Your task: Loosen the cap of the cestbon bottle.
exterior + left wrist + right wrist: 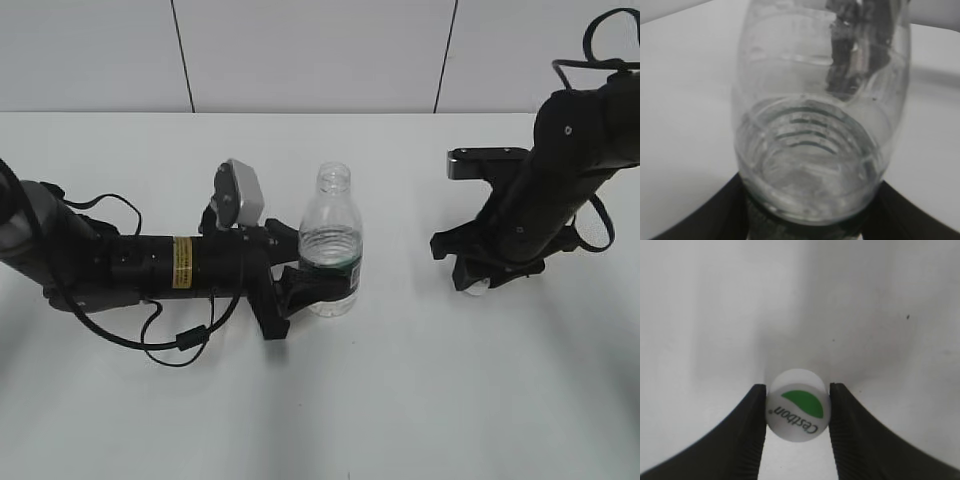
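Note:
The clear cestbon bottle (330, 235) stands upright in the middle of the white table, its dark green label band low on the body and its neck open with no cap on it. My left gripper (318, 290) is shut on the bottle at the label; the left wrist view shows the bottle (815, 125) filling the frame between the black fingers (810, 222). The white cap (798, 405), with its green half-circle and lettering, sits between the fingers of my right gripper (798, 415), which touch both its sides. In the exterior view the cap (478, 288) is low at the table under the right gripper (485, 275).
The white table (400, 400) runs wide to the front. A pale wall with dark seams stands behind it. The left arm with its cable (150, 270) lies low across the table's left side. The right arm (560, 170) leans in from the far right.

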`<action>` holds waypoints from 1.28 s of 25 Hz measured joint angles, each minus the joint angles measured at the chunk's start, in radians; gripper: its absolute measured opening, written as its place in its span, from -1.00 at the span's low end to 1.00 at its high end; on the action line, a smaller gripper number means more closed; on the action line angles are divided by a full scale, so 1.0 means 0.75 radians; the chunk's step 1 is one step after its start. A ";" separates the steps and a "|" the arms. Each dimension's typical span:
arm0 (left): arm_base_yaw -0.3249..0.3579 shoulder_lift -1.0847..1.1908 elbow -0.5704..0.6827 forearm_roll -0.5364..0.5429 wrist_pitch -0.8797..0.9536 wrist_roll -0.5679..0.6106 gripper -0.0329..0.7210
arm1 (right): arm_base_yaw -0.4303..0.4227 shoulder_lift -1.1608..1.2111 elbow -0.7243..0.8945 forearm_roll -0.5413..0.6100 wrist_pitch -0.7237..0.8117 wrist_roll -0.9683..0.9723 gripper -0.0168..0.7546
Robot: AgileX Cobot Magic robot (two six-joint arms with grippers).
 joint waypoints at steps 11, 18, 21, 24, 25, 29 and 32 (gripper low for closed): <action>0.000 0.000 0.000 -0.075 0.008 0.000 0.07 | 0.000 0.008 0.000 -0.004 -0.013 -0.058 0.38; 0.000 0.000 0.000 0.002 0.012 0.000 0.10 | 0.000 0.008 0.000 -0.004 -0.016 -0.059 0.60; 0.000 0.000 0.000 0.049 0.009 0.000 0.20 | 0.000 0.008 0.000 -0.004 -0.014 -0.059 0.58; 0.000 0.000 0.000 0.064 0.004 0.000 0.30 | 0.000 0.008 0.000 -0.004 0.004 -0.060 0.58; 0.000 0.000 0.000 0.067 -0.004 0.000 0.33 | 0.000 0.008 0.000 -0.004 0.013 -0.060 0.58; 0.021 0.000 0.000 0.119 -0.023 -0.031 0.54 | 0.000 0.005 0.000 -0.004 0.050 -0.061 0.58; 0.063 0.000 0.000 0.201 -0.024 -0.061 0.59 | 0.000 -0.028 0.000 -0.004 0.059 -0.061 0.58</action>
